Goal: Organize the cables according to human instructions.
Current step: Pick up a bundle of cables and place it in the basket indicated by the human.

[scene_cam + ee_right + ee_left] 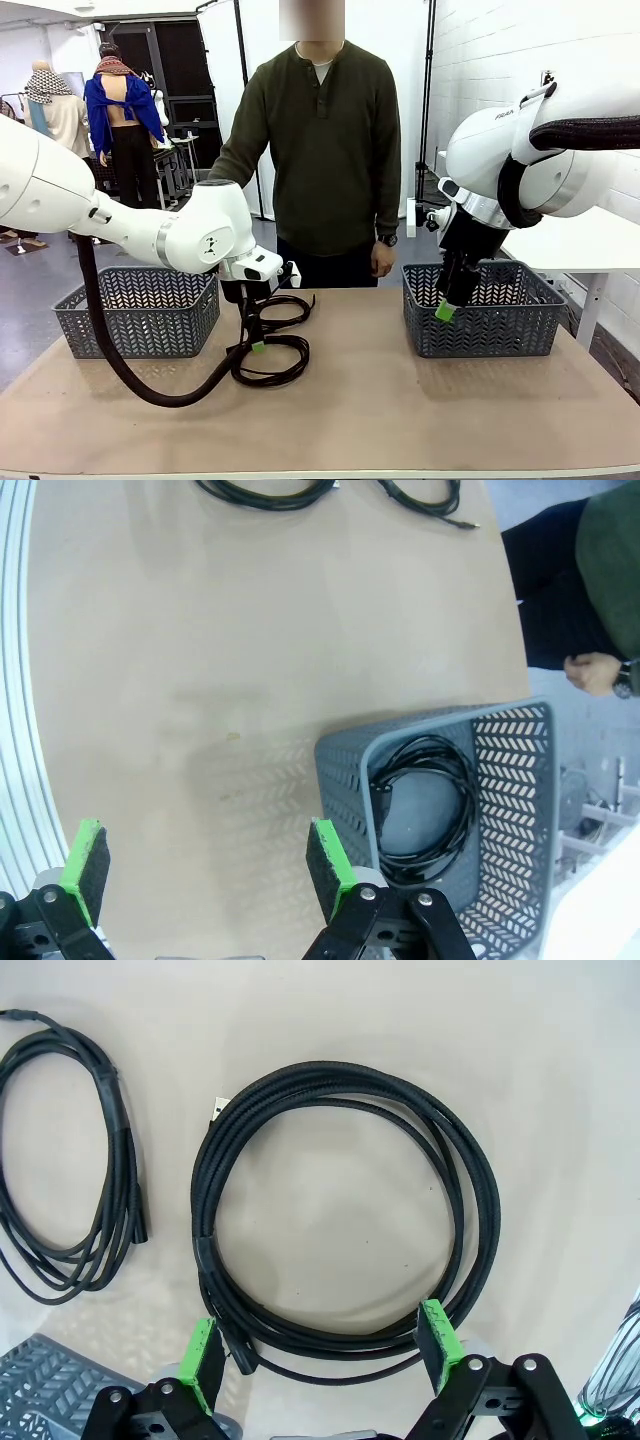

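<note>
Tan tabletop (400, 400) up front, person (320, 150) standing behind it. Left claw (257, 345) hangs over the loose cables (275, 372), right claw (445, 312) hovers at the right basket (485, 335). Left wrist view: jaws apart, straddling the big coil (460, 1220), nothing gripped; a thinner coil (115, 1190) lies beside it. Right wrist view: jaws apart and empty, with one binned cable (430, 800) lying inside the basket. I'd say at least two coils are left to sort.
</note>
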`<state>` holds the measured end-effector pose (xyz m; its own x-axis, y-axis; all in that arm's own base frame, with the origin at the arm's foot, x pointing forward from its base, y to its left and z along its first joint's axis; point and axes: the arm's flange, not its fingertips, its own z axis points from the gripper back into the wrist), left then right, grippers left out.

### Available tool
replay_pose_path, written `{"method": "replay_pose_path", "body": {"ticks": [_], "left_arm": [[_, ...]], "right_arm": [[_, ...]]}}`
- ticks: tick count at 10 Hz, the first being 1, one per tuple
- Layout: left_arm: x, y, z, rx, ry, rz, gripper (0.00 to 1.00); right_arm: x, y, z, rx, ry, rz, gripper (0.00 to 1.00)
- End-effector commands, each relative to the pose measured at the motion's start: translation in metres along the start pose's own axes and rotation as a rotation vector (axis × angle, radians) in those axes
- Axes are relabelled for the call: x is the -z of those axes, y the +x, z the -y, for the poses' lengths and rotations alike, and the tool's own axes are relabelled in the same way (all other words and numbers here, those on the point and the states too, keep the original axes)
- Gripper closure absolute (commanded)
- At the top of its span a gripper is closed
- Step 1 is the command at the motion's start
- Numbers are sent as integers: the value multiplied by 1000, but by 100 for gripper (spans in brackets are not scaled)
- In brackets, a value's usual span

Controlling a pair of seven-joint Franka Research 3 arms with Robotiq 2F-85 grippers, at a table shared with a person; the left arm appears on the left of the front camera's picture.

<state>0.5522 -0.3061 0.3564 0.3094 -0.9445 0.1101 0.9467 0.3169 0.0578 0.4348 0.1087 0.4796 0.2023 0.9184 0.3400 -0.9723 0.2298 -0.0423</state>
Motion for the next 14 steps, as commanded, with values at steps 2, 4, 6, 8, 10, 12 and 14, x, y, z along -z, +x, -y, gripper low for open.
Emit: {"method": "replay_pose_path", "body": {"ticks": [2,4,6,8,10,12,14], "left_arm": [[0,0,0,0,0,0,0],[5,3,-7,20,-9,1,0],[8,5,-13,27,-1,-2,0],[13,7,-20,37,1,-11,0],[19,10,-30,34,-8,-32,0],[23,12,-36,34,-20,-37,0],[29,13,-41,31,-32,-43,0]], "right_arm": [[1,2,3,10,-7,-7,0],[1,2,3,10,-7,-7,0],[1,2,3,10,-7,-7,0],[1,2,3,10,-7,-7,0],[1,2,3,10,-7,-7,0],[1,2,3,10,-7,-7,0],[1,2,3,10,-7,-7,0]]}}
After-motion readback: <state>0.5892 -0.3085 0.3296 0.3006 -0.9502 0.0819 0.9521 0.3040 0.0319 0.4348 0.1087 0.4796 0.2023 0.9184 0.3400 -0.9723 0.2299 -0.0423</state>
